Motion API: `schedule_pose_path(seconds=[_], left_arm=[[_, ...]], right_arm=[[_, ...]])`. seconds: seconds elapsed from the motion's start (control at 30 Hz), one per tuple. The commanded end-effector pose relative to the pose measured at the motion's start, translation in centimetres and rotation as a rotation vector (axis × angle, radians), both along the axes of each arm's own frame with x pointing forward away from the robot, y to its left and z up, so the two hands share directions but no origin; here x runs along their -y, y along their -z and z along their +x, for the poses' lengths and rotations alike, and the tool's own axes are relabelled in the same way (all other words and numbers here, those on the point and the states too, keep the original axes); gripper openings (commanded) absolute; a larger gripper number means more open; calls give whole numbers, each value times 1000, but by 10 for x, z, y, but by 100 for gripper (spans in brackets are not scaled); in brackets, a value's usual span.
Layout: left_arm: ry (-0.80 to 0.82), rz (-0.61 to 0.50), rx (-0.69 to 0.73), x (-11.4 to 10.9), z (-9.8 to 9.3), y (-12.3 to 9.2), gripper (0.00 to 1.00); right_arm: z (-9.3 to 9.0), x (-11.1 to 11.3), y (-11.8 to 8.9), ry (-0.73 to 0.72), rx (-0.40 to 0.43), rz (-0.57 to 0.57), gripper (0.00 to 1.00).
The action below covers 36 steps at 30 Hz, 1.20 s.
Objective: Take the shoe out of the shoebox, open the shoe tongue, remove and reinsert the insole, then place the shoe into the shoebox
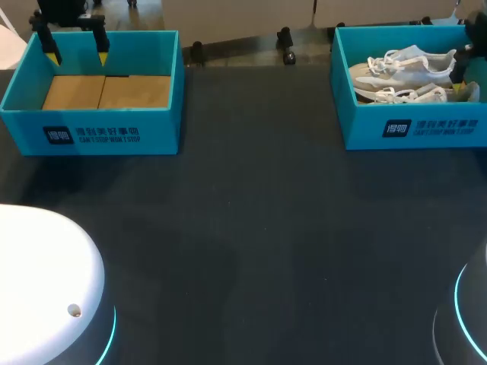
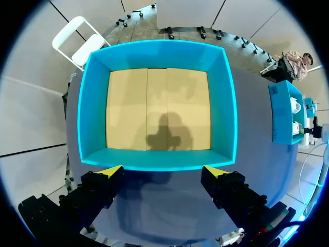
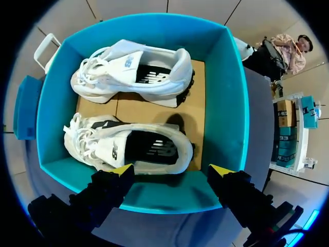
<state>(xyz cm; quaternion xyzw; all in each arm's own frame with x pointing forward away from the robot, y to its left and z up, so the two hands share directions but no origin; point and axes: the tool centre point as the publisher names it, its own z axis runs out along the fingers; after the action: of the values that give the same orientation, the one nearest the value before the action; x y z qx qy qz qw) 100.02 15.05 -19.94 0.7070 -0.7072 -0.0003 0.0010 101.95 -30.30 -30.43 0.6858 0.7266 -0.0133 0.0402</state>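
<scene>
Two white shoes stand upright in the teal shoebox (image 1: 411,131) at the right. One shoe (image 1: 403,65) is at the back and the other shoe (image 1: 399,96) at the front. In the right wrist view the nearer shoe (image 3: 128,146) shows its dark insole (image 3: 151,149), with the farther shoe (image 3: 133,72) beyond it. My right gripper (image 3: 172,170) hangs open over the box's near wall (image 3: 169,198), above the nearer shoe's heel end, touching nothing. It shows dark at the box's right end (image 1: 463,70). My left gripper (image 1: 77,55) stands open over the other box.
A second teal box (image 1: 91,133) with a bare cardboard floor (image 2: 157,108) stands at the back left, under my left gripper (image 2: 163,170). Dark tabletop (image 1: 251,228) stretches between and in front of the boxes. Rounded arm bases sit at the front left (image 1: 46,281) and front right (image 1: 466,319).
</scene>
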Motion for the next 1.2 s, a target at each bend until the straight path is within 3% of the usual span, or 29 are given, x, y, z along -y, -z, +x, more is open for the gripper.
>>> schedule_pose_path(seconds=[0.03,0.17,0.27,0.37,0.7,0.9,1.2], left_arm=[[0,0,0,0,0,0,100],[0,0,0,0,0,0,100],[0,0,0,0,0,0,100],[0,0,0,0,0,0,100],[0,0,0,0,0,0,100],[0,0,0,0,0,0,100],[0,0,0,0,0,0,100]], right_arm=[[5,5,7,2,-10,8,93],[7,9,12,4,-14,12,91],[8,11,17,5,-15,16,80],[9,13,22,5,-17,21,77],[14,16,37,2,-29,32,79],[15,19,44,3,-34,36,73],[15,23,54,14,-37,45,73]])
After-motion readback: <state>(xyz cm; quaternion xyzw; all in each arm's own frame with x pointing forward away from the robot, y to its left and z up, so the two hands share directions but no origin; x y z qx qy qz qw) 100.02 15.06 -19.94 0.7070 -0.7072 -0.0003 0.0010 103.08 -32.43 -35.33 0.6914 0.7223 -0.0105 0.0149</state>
